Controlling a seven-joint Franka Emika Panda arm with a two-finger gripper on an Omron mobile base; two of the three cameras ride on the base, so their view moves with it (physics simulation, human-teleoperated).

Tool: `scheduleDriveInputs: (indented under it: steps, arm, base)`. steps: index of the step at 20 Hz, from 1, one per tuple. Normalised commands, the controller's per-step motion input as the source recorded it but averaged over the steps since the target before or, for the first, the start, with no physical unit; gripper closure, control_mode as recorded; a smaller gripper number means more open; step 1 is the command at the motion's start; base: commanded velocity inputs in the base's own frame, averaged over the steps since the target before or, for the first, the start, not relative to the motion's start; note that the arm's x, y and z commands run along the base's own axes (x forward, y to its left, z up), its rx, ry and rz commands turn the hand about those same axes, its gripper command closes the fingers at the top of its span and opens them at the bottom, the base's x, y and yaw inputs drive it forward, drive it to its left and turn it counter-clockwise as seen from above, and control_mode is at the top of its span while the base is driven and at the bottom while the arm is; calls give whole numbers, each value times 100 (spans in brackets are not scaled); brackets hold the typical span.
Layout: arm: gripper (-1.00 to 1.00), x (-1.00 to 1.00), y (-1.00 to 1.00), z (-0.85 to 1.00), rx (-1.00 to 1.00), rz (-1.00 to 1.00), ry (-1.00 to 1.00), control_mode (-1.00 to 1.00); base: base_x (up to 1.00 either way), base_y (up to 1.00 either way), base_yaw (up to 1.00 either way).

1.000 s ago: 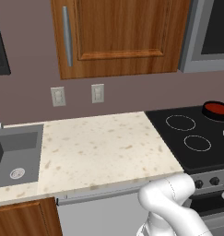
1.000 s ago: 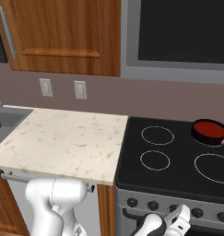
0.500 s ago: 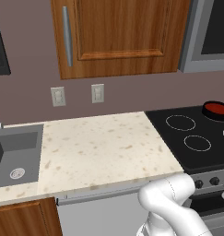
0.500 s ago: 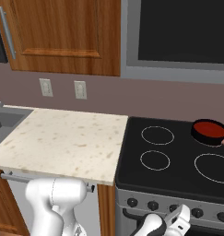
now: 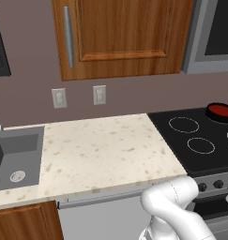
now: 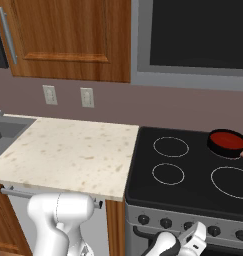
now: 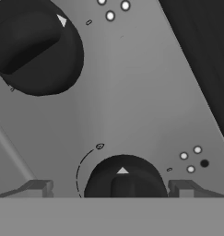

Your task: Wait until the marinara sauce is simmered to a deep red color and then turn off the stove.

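Note:
The marinara sauce is a deep red disc in a small black pan on the far right burner of the stove; it also lies at the right edge as sauce. My gripper hangs low in front of the stove's steel front, by the row of dark knobs. In the hand view the gripper is open, its fingertips standing either side of one dark knob without pinching it. A second knob sits at the upper left.
A speckled counter runs left of the stove, with a grey sink at its left end. A wooden cabinet and a microwave hang above. My white arm rises in front of the counter edge.

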Motion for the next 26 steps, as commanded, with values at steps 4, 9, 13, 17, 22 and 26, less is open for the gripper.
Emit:
scheduleDriveInputs:
  steps: [4,9,13,17,22,26]
  arm:
    - [-100,0,0,0,0,0,0,-100]
    - [-100,0,0,0,0,0,0,-100]
    - [-100,0,0,0,0,0,0,-100]
    - [-100,0,0,0,0,0,0,-100]
    - [-100,0,0,0,0,0,0,-100]
    - [-100,0,0,0,0,0,0,-100]
  base:
    - [0,0,0]
    - [0,0,0]
    - [0,0,0]
    - [0,0,0]
    - [0,0,0]
    - [0,0,0]
